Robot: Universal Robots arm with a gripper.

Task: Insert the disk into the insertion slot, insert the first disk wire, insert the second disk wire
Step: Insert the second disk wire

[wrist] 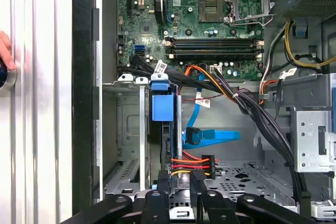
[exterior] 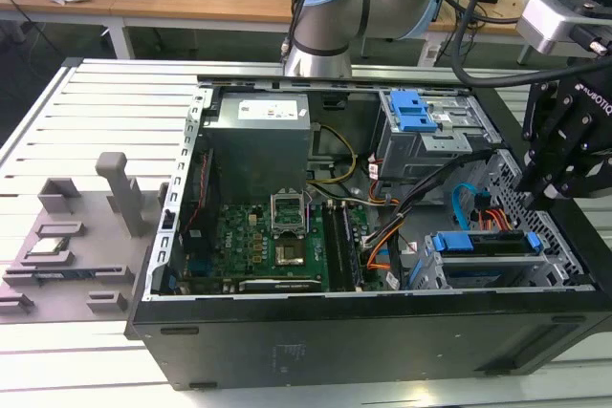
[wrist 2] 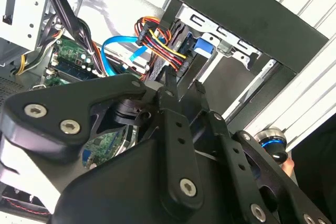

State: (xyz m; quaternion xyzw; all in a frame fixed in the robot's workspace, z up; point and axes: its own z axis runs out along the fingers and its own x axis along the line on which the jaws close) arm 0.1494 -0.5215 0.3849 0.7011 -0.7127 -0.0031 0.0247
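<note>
The disk sits in the insertion slot at the case's front corner on the exterior view's right, its blue carrier seen end-on. A power connector with red, orange and yellow wires lies against the disk's back edge. The blue flat wire hangs beside the disk, its plug apart from it. My gripper hovers just behind the power connector. Its two black fingers stand apart with nothing seen between them.
The open black case holds a motherboard, a power supply and a taller drive cage with a blue clip. Black cable bundles cross near the slot. A person's hand rests by a blue-ringed knob outside the case.
</note>
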